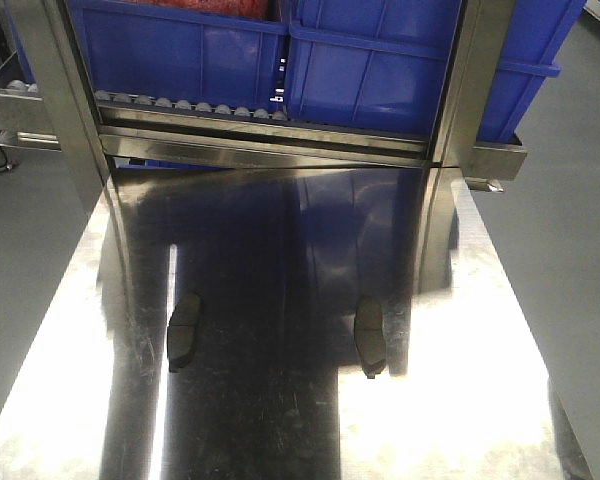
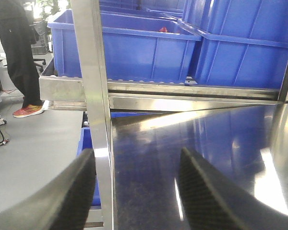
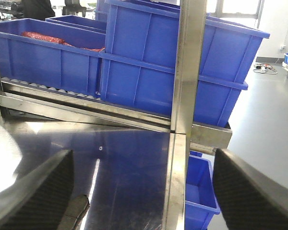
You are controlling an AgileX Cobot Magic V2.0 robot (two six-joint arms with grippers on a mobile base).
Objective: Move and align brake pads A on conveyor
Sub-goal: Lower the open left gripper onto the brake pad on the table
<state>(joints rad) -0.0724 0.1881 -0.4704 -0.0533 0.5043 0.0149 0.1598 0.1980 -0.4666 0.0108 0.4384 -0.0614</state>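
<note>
Two dark grey brake pads lie flat on a shiny steel tabletop (image 1: 460, 400), one on the left (image 1: 184, 331) and one on the right (image 1: 370, 336), each lengthwise front to back. The tip of a pad (image 3: 74, 213) shows beside the left finger in the right wrist view. My left gripper (image 2: 134, 191) hangs open over the table's left edge with nothing between its fingers. Over the table's right edge my right gripper (image 3: 141, 191) is wide open and holds nothing. Neither gripper appears in the front view. The conveyor is in view at the far end of the table.
A steel roller rack (image 1: 260, 140) with large blue bins (image 1: 380, 70) crosses the far end of the table. Steel uprights (image 2: 93, 96) (image 3: 185, 72) stand at its corners. A blue bin (image 3: 199, 191) sits on the floor to the right. A person (image 2: 17, 52) stands far left.
</note>
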